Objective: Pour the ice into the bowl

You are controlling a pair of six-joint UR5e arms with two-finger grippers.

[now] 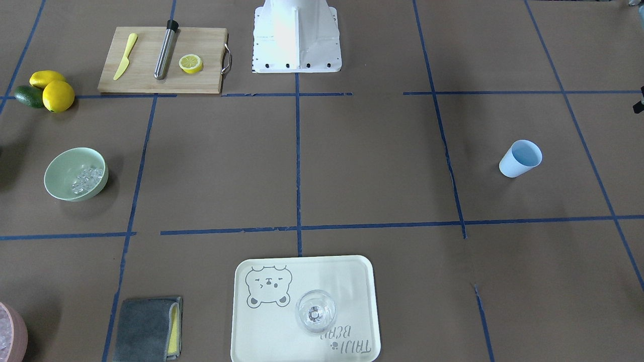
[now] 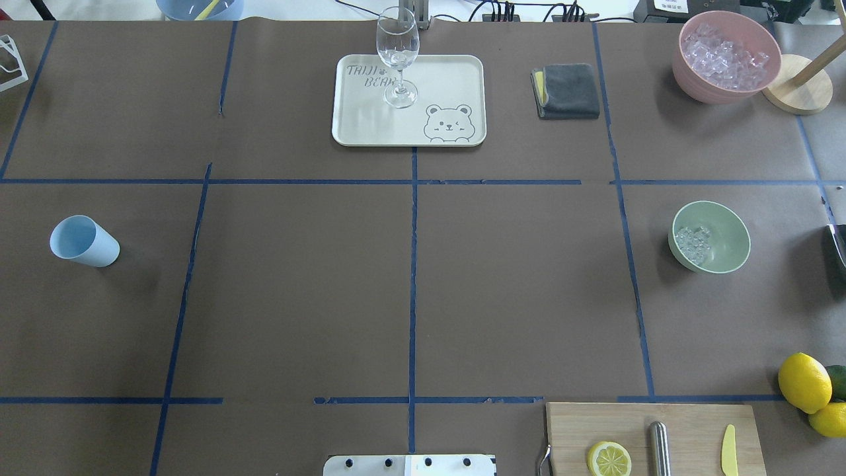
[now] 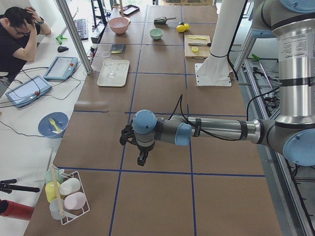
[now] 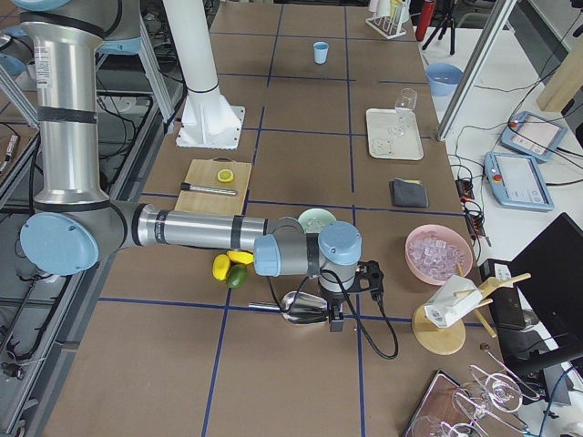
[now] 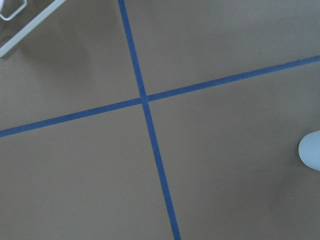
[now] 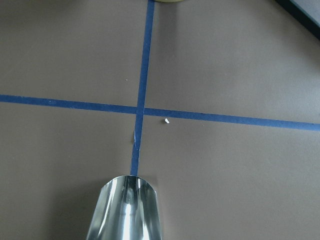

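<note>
Shiny metal scoop (image 6: 125,210) fills the bottom of the right wrist view, its long axis along the blue tape (image 6: 142,75), mouth pointing away, seemingly empty. Ice (image 2: 694,243) lies heaped inside the mint bowl (image 2: 727,228) on the desk's (image 2: 396,297) right half; the cubes show no long axis. Neither the right tool (image 4: 332,314) nor the left tool (image 3: 141,158) shows its grip. Swing the scoop carelessly and you could clip the bowl or the lemons (image 4: 220,267).
</note>
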